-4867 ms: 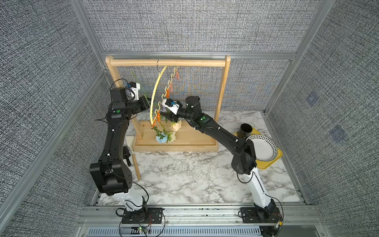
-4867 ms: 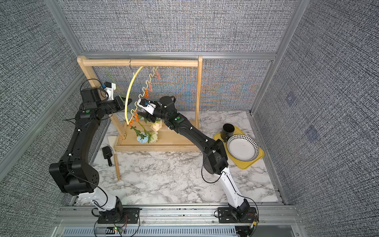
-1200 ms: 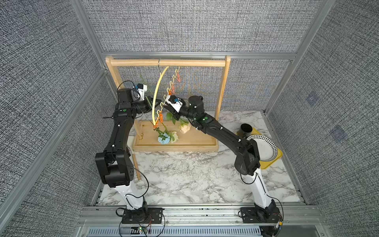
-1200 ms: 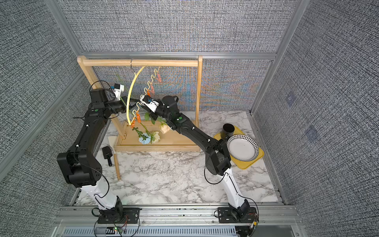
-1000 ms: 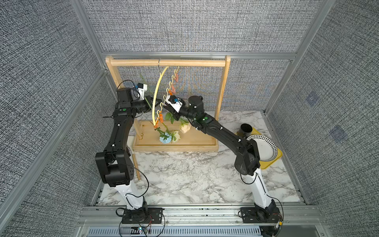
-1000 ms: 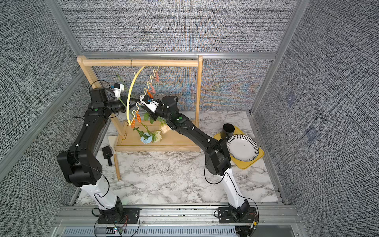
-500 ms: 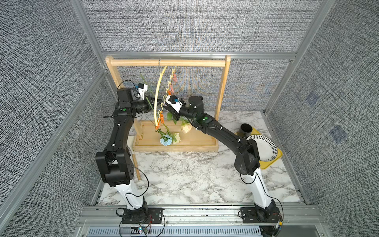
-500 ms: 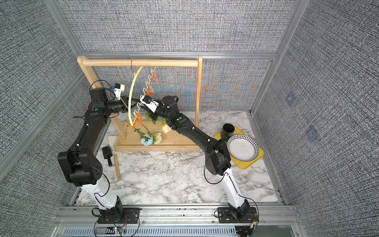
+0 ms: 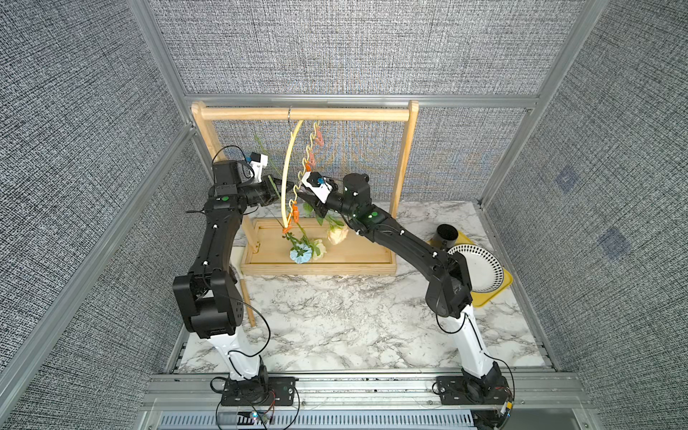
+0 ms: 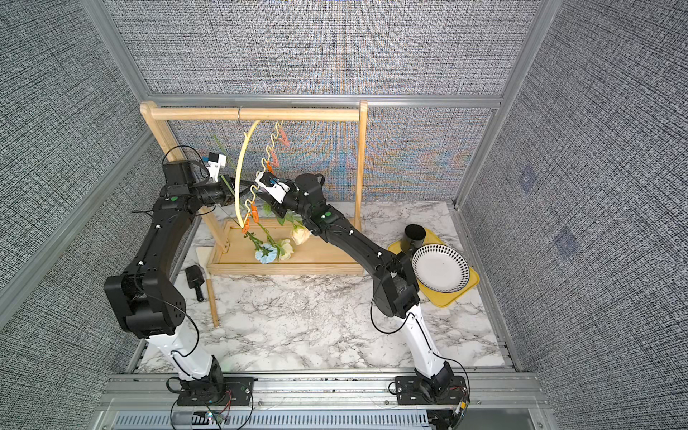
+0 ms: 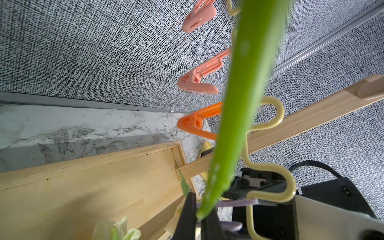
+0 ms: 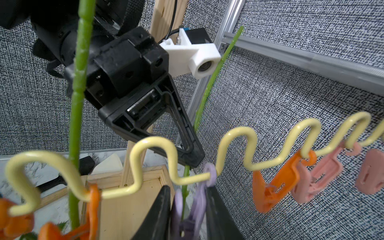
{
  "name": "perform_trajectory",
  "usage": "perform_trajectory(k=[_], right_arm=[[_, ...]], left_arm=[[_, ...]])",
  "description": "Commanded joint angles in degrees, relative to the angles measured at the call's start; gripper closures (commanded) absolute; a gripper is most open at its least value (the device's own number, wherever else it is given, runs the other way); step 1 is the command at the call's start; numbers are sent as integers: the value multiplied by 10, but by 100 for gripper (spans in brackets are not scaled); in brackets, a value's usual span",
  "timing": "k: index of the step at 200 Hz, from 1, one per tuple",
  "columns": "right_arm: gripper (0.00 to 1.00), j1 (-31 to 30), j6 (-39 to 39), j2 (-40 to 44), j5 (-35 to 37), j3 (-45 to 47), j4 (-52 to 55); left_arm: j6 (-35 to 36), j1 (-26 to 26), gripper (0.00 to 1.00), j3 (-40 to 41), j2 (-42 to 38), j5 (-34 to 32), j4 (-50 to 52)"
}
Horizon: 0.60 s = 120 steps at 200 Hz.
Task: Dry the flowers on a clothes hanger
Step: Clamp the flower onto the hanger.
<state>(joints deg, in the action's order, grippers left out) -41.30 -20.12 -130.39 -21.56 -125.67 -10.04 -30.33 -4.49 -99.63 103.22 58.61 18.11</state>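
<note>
The wooden rack (image 9: 305, 113) stands at 12 o'clock on the marble table (image 9: 335, 335), and the clothes hanger (image 9: 286, 175) dangles from its bar by one thin hook, so it swings freely. I judge this the biggest risk: a sideways nudge from either arm can set the hanger rocking, or even lift the hook off the bar. The left gripper (image 9: 277, 184), at 9 o'clock of the hanger, is clamped tight on a green stem (image 11: 239, 104) and holds it across the wavy wire. The right gripper (image 12: 188, 191), at 3 o'clock of the hanger, has its jaws on either side of a lilac clip (image 12: 200, 202) and is easing them open, with the stem running between the clip's arms. The beige rose (image 9: 337, 234), seemingly on that stem, hangs head-down at 5 o'clock of the hanger, over the rack's base. Just beside it, the cream rose (image 9: 319, 247) and the blue bloom (image 9: 299, 255) hang from orange clips (image 9: 295, 215) at the hanger's 6 o'clock end. Next risk: the clip may shut beside the stem instead of on it, and the rose then falls once the left jaws part. Smallest risk: the stem is thin and slick, so it may slide through the clip under the bloom's weight
</note>
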Motion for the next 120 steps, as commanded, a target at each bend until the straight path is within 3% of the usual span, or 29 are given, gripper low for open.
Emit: perform_trajectory(k=[1,93,120], right_arm=[[65,-1,5,6,-3,2,-17],[45,3,1,46,-23,59,-30],[43,7,9,58,-28,76,-38]], left_arm=[[11,-1,98,-5,0,3,4],[12,-3,98,-7,-2,-4,5],[12,-3,91,-8,-2,-5,5]])
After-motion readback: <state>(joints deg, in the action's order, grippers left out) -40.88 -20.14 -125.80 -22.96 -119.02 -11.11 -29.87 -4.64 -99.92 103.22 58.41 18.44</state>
